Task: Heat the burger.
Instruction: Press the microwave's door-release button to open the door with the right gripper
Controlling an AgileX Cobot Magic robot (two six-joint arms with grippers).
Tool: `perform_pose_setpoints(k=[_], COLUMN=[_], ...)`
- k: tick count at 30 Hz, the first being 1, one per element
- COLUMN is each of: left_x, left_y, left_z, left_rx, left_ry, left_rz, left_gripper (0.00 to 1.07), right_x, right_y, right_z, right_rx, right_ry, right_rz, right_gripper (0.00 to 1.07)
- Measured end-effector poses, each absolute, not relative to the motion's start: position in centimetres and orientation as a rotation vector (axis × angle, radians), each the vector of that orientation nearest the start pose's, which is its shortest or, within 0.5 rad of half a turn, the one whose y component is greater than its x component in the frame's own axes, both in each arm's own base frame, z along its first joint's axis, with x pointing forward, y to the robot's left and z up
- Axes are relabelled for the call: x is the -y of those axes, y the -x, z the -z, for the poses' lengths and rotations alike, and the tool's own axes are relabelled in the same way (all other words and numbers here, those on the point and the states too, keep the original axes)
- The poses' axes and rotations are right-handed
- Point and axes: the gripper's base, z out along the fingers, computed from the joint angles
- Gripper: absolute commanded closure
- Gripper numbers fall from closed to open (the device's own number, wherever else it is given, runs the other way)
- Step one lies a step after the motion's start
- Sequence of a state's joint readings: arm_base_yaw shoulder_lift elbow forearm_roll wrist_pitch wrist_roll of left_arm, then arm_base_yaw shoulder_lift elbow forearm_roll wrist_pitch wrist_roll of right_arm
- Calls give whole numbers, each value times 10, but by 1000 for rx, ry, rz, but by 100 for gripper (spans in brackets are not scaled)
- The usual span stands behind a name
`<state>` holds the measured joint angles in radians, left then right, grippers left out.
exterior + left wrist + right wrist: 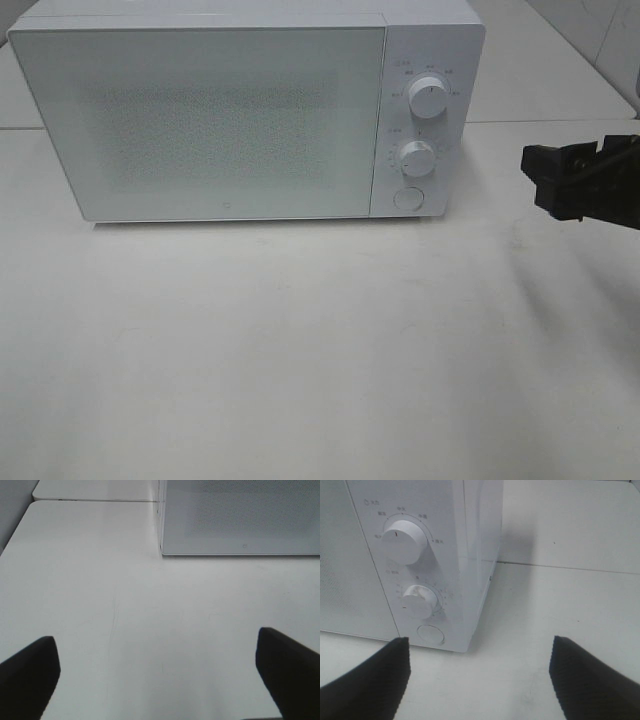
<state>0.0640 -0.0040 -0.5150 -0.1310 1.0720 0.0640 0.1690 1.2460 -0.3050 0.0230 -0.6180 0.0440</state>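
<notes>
Nearest the lens, the right gripper is standing with its ribbed black jaws wide apart, holding nothing and facing the control panel of the white microwave. Just beyond it the round button is sitting lowest, with the lower dial above it and the upper dial at the top. The left gripper is also spreading fully open and empty, hanging over the bare white table near the microwave's other front corner.

The burger is showing in no view. The door is shut and its speckled pane is hiding the inside, so whether the burger is lying within cannot be told.

Judging by this, the work is sitting at the controls. If the burger is inside, the next move is calling for a careful pinch and turn of a dial; otherwise, a press on the button.

Only the exterior view is showing the whole door, though not the left gripper. Only the right wrist view is showing the dial markings close up.
</notes>
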Motion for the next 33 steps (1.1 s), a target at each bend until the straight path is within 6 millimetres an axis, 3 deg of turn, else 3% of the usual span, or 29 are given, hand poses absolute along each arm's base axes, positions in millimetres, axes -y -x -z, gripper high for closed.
perform_pose_setpoints(k=[7, 22, 33], left_x=[11, 11, 11], left_y=[7, 7, 7], left_z=[-281, -281, -281], left_rx=[-2030, -2030, -2030], left_ry=[-8, -8, -8], left_rz=[76, 76, 76], left_gripper=[7, 7, 7], right_x=[-37, -90, -122], right_y=[-216, -211, -220], right_z=[-188, -149, -140], right_rx=[-1817, -1789, -1794], right_ry=[55, 81, 68], right_rz=[-117, -27, -11], right_gripper=[33, 33, 33])
